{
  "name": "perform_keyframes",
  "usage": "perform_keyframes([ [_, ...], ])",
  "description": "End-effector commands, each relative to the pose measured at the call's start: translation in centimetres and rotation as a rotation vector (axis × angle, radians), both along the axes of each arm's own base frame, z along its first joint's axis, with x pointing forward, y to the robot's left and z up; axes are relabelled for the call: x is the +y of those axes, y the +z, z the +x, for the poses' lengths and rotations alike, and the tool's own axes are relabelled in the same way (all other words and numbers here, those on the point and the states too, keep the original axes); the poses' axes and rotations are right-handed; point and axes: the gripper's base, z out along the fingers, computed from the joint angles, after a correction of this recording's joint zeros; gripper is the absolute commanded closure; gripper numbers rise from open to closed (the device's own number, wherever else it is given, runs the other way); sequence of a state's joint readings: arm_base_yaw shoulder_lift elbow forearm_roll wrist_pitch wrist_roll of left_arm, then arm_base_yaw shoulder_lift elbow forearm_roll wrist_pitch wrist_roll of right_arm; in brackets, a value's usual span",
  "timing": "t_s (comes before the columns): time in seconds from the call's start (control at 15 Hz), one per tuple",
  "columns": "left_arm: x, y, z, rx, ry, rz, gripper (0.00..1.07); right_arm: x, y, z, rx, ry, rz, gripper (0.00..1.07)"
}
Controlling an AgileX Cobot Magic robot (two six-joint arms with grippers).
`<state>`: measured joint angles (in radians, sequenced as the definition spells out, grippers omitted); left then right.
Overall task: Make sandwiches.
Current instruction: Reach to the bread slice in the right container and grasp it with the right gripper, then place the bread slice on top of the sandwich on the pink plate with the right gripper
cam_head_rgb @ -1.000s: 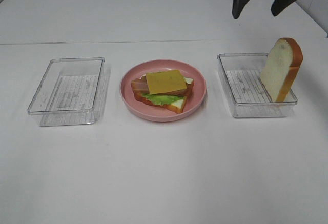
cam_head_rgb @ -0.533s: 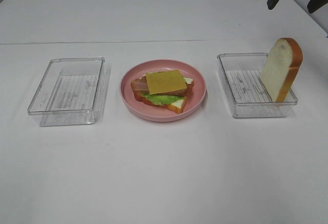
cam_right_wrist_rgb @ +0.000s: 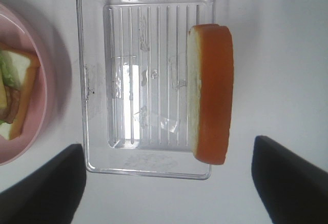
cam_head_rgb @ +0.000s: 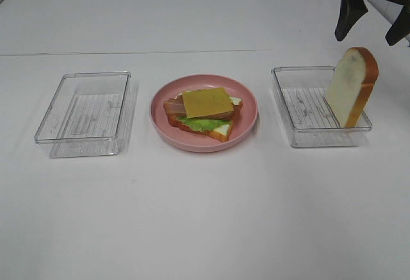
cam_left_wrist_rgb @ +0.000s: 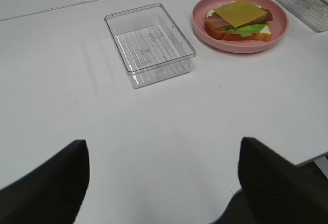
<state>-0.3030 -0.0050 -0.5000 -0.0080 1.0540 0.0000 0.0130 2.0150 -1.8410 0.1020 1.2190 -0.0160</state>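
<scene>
A partial sandwich [cam_head_rgb: 206, 108] lies on the pink plate [cam_head_rgb: 250, 110]: bread slice, green lettuce, bacon, and a yellow cheese slice [cam_head_rgb: 206, 102] on top. A second bread slice [cam_head_rgb: 352, 84] stands on edge against the far-right wall of the right clear tray [cam_head_rgb: 301, 136]. My right gripper [cam_head_rgb: 375, 24] is open and empty, hovering above and behind that slice. In the right wrist view the slice [cam_right_wrist_rgb: 210, 93] sits between the spread fingers of the gripper [cam_right_wrist_rgb: 166, 183]. My left gripper [cam_left_wrist_rgb: 161, 183] is open and empty, far from the sandwich [cam_left_wrist_rgb: 238, 21], and is out of the exterior view.
An empty clear tray [cam_head_rgb: 86, 113] stands left of the plate; it also shows in the left wrist view [cam_left_wrist_rgb: 148, 42]. The right wrist view shows the plate's rim [cam_right_wrist_rgb: 45, 96] beside the right tray [cam_right_wrist_rgb: 143, 55]. The table's edge lies near the left gripper.
My right gripper has moved right from behind the right tray, then come down a little over the standing bread slice. Nothing else has moved.
</scene>
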Motion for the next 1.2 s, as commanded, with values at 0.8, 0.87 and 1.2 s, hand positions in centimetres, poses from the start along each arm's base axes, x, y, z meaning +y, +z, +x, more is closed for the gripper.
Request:
perform_keyframes([
  [0.8,0.1,0.0,-0.2,-0.025,0.001,-0.010,0.30,-0.5,-6.7,1.6,0.166,0.030,-0.054,0.69],
  [0.87,0.1,0.0,-0.2,-0.025,0.001,-0.010,0.30,-0.5,-6.7,1.6,0.166,0.023,-0.054,0.78],
  [1.2,0.1,0.0,-0.2,-0.025,0.001,-0.010,0.30,-0.5,-6.7,1.6,0.166,0.000,-0.052,1.07],
])
